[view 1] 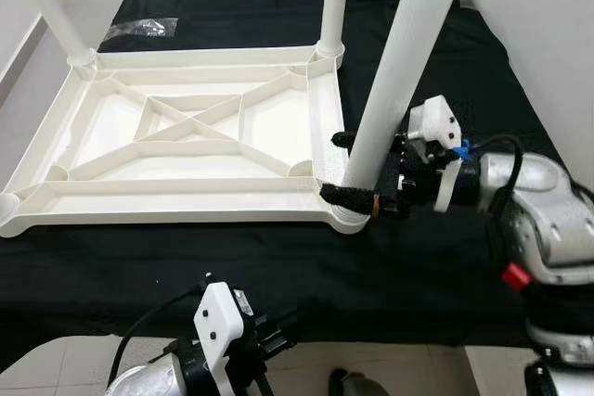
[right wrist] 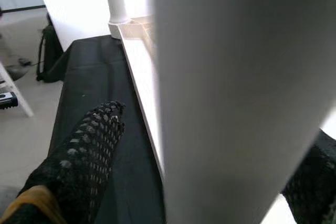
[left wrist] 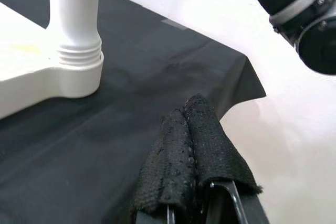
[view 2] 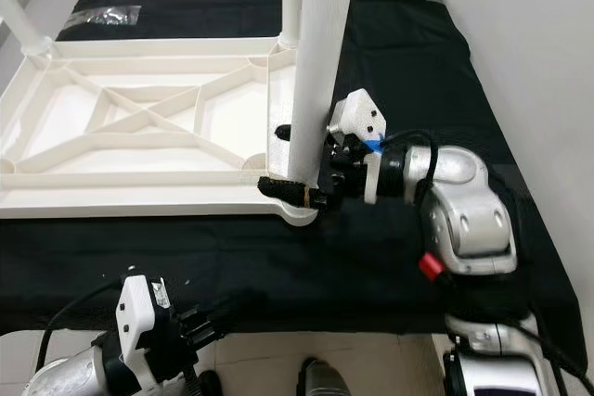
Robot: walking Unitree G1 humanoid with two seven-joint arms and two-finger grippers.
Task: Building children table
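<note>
Right gripper (view 1: 345, 166) is spread wide around the near-right table leg (view 1: 394, 81), one mesh-covered finger (view 1: 348, 198) on the near side of the leg and one on the far side. Both stand open around it just above the corner socket. Right wrist view agrees: the leg (right wrist: 231, 98) sits between the two fingers (right wrist: 84, 156).

Left gripper (left wrist: 191, 156) is low at the near edge of the work surface, fingers pressed together, holding nothing. The seated leg and its threaded collar (left wrist: 77, 55) are ahead of it and well apart.

The task item, a white plastic tabletop (view 1: 176, 132), lies upside down with its ribbed underside up, immediately to the left of the right gripper. Its near-right corner sits directly under the near-right leg.

Surface: black cloth (view 1: 278, 266) over a bench or table. Pale tiled floor shows past the near edge. There is a white wall close on the right. A clear plastic bag (view 1: 141, 29) lies on the cloth beyond the tabletop's far-left corner.

Count:
- 1 tabletop
- 4 legs standing in corner sockets: near-right, far-right (view 1: 332, 2), far-left (view 1: 51, 6), near-left
- no corner socket open
- 1 bag
</note>
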